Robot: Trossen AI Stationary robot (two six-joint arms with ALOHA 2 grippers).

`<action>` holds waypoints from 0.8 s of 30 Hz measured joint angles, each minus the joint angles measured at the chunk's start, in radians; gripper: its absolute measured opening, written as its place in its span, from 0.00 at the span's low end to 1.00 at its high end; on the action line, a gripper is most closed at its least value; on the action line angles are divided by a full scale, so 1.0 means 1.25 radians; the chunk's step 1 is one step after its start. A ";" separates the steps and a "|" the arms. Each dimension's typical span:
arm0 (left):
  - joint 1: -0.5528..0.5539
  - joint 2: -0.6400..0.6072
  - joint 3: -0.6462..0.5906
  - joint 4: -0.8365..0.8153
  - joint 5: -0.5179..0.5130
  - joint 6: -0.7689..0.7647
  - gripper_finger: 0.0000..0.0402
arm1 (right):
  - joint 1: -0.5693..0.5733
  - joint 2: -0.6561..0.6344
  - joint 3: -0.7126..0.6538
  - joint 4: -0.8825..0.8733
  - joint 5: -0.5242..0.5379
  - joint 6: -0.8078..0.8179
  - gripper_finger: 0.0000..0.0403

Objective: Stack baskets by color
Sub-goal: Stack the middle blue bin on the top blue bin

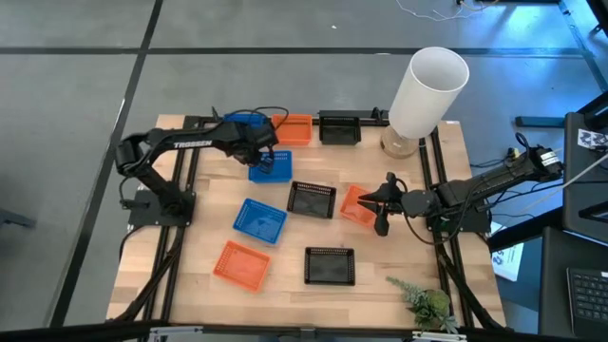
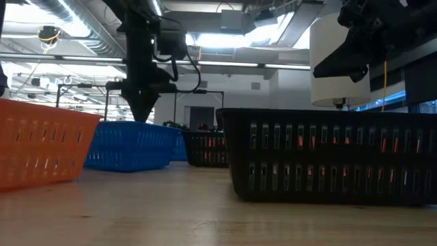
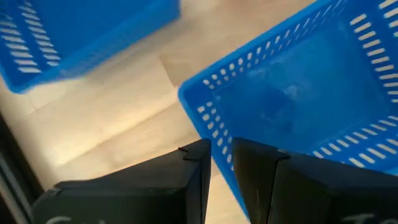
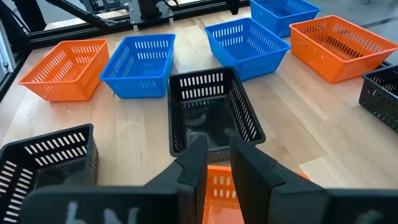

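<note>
My left gripper (image 1: 269,157) reaches in from the table's left, pointing steeply down, and is just above a blue basket (image 1: 273,169) left of the table's middle. My right gripper (image 1: 373,204) comes from the table's right and is above an orange basket (image 1: 355,204). Along the far edge stand a blue basket (image 1: 244,122), an orange one (image 1: 295,129) and a black one (image 1: 339,127). A blue basket (image 1: 259,218), an orange one (image 1: 240,264) and two black ones (image 1: 312,199) (image 1: 330,266) sit bottom-down on the near half. My left gripper is over one side wall (image 3: 219,134) of the blue basket near a corner, holding nothing. The fingers come from above, pointing down. The basket's bottom is on the table. My right gripper is in the air above the orange basket, with nothing between its two fingers, slanting down from the table's right. The basket stands flat on the table.
A tall white cylinder (image 1: 425,87) stands at the far right corner. A small green plant (image 1: 425,304) lies at the near right corner. Bare wood shows between the baskets and along the near edge.
</note>
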State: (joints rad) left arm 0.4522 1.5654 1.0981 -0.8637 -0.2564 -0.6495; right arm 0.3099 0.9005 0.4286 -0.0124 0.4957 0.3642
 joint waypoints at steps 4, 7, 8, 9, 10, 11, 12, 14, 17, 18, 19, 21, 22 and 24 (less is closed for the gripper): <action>0.012 0.005 -0.001 -0.013 0.032 -0.021 0.14 | 0.000 0.000 0.000 0.000 0.000 0.001 0.17; 0.012 0.005 -0.001 -0.012 0.030 -0.057 0.14 | 0.000 0.000 0.000 0.000 0.000 0.001 0.17; 0.012 0.005 -0.001 -0.013 0.031 -0.066 0.14 | 0.000 0.000 0.000 0.000 0.000 0.001 0.17; 0.012 0.005 -0.001 -0.013 0.031 -0.075 0.14 | 0.000 0.000 0.000 0.000 0.000 0.001 0.17; 0.012 0.005 -0.001 -0.016 0.031 -0.085 0.14 | 0.000 0.000 0.000 0.000 0.000 0.001 0.17; 0.012 0.005 -0.001 -0.019 0.030 -0.094 0.14 | 0.000 0.000 0.000 0.000 0.000 0.001 0.17; 0.012 0.005 -0.001 -0.022 0.030 -0.104 0.14 | 0.000 0.000 0.000 0.000 0.000 0.001 0.17; 0.011 0.005 -0.001 -0.031 0.029 -0.128 0.14 | 0.000 0.000 0.000 0.000 -0.001 0.001 0.17; 0.010 0.005 -0.001 -0.039 0.025 -0.150 0.14 | 0.000 0.000 0.000 0.000 -0.001 0.001 0.17; 0.010 0.005 -0.001 -0.039 0.028 -0.153 0.14 | 0.000 0.000 0.000 0.000 -0.002 0.001 0.17; 0.007 0.005 -0.001 -0.039 0.031 -0.159 0.14 | 0.000 0.000 0.000 0.000 -0.002 0.001 0.17; 0.000 0.005 -0.001 -0.039 0.028 -0.175 0.14 | 0.000 0.000 0.000 0.000 -0.002 0.001 0.17; -0.005 0.005 -0.001 -0.039 0.027 -0.184 0.14 | 0.000 0.000 0.000 0.000 -0.002 0.000 0.17; -0.014 0.005 -0.001 -0.039 0.022 -0.191 0.14 | 0.000 0.000 0.000 0.000 -0.002 0.001 0.17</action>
State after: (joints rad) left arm 0.4341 1.5715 1.0969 -0.9119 -0.2288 -0.8878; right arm 0.3099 0.9005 0.4286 -0.0128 0.4927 0.3649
